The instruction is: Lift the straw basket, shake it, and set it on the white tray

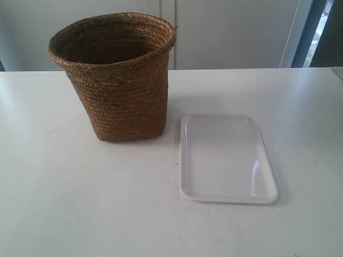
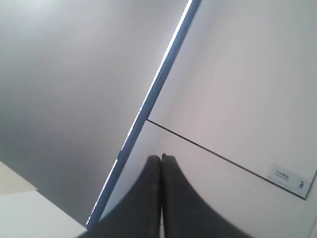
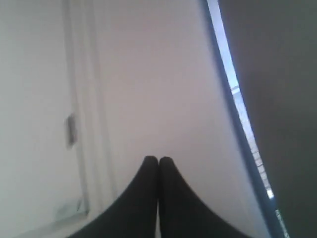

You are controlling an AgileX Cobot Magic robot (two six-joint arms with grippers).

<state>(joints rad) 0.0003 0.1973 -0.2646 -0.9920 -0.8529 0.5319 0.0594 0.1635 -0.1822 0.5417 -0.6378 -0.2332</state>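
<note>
Straw basket point(image 1: 120, 80) stands upright on the white table point(image 1: 80, 209). White tray point(image 1: 225, 160) lies flat just beside its base, with a narrow gap between them. Position relative to the grippers cannot be told, since both wrist cameras face walls. Left gripper point(image 2: 161, 157): dark fingers pressed together, holding nothing, aimed at pale panels and a blue strip point(image 2: 148, 106). Right gripper point(image 3: 158, 159): likewise pressed together, facing a pale wall.

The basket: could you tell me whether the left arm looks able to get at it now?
Probably yes, though not at once. Nothing stands over or against the basket; the tray lies beside it, apart. But the left hand is shut and faces a wall, not the basket.
</note>
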